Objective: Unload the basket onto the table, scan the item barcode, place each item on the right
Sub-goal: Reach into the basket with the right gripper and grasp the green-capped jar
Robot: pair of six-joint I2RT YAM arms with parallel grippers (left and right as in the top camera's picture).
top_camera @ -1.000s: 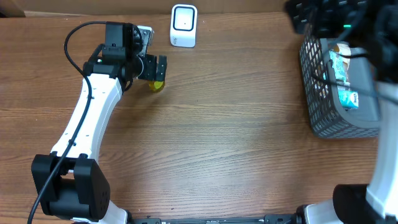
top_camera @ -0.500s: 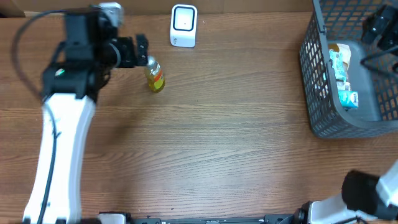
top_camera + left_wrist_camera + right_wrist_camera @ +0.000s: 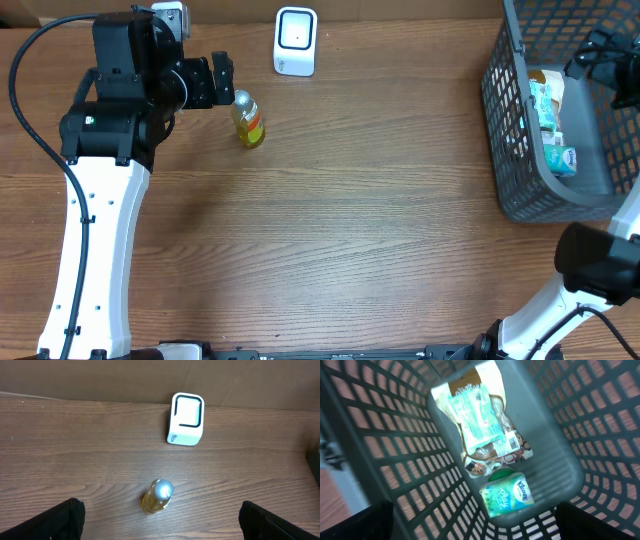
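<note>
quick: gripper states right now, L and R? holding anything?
Left gripper: open, holding nothing; the bottle stands free beside it.
Right gripper: open, holding nothing, poised over the basket.

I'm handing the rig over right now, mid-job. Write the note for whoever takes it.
Left claw: open, empty, beside the bottle, not gripping it.
Right claw: open, empty, over the basket.
Things: the bottle stands upright on the table, in front of the white scanner. The basket holds a snack bag and a tissue pack.
Done: nothing I can confirm.
Left: pick up an item and show its barcode to the scanner.
</note>
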